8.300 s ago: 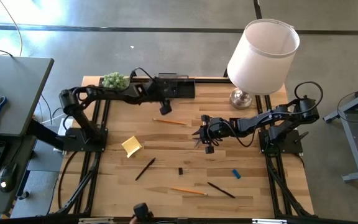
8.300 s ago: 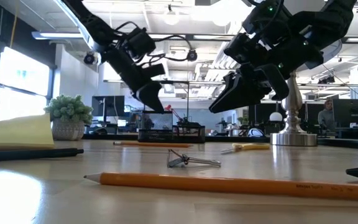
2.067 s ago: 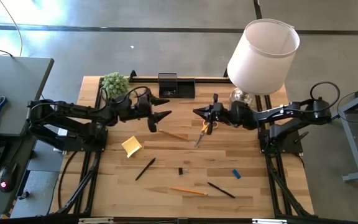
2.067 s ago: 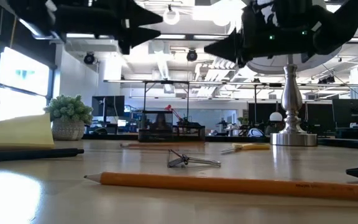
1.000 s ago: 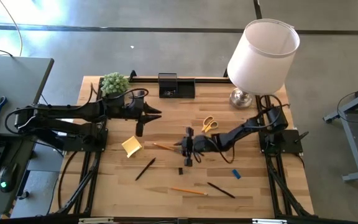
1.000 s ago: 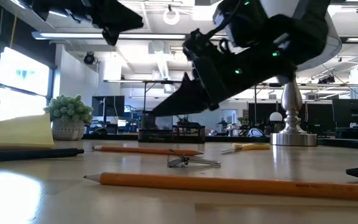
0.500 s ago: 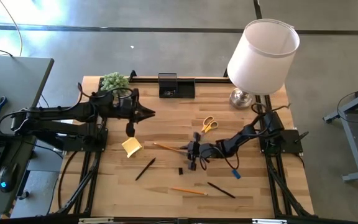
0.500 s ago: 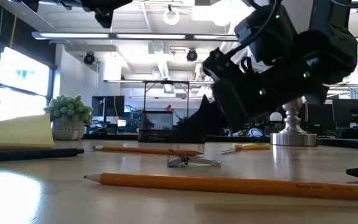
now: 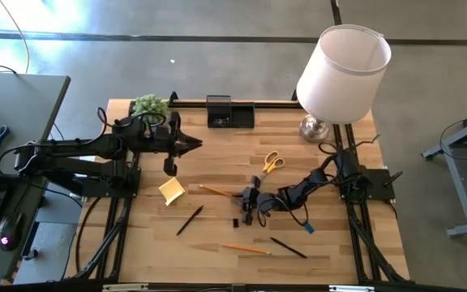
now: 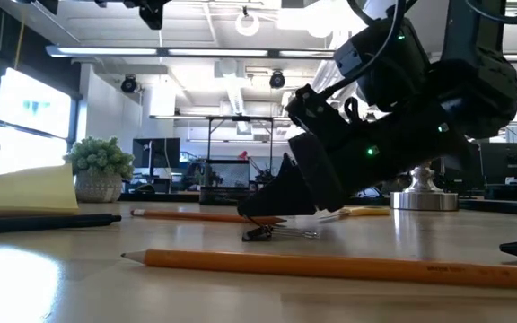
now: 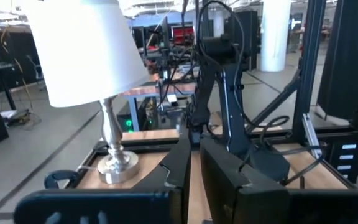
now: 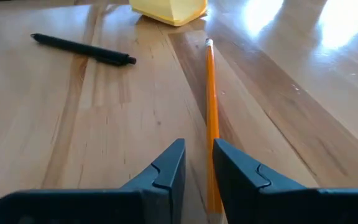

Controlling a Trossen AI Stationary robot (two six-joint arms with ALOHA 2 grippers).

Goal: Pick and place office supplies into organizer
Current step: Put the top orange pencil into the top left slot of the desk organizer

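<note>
Right gripper (image 9: 244, 197) sits low over the table (image 9: 355, 251) near its middle, fingers (image 12: 166, 171) drawn to a narrow gap and holding nothing. An orange pencil (image 12: 212, 118) lies flat on the wood just beside one fingertip, its near end at the gripper; its long axis runs straight away from the fingers toward the yellow pad (image 9: 171, 191), where its far end stops short. A black pen (image 12: 82, 48) lies well off to one side, crosswise to the pencil. Left gripper (image 9: 191, 145) hangs above the table's left rear part, fingers nearly closed and empty. The organizer (image 9: 229, 112) stands at the far edge.
</note>
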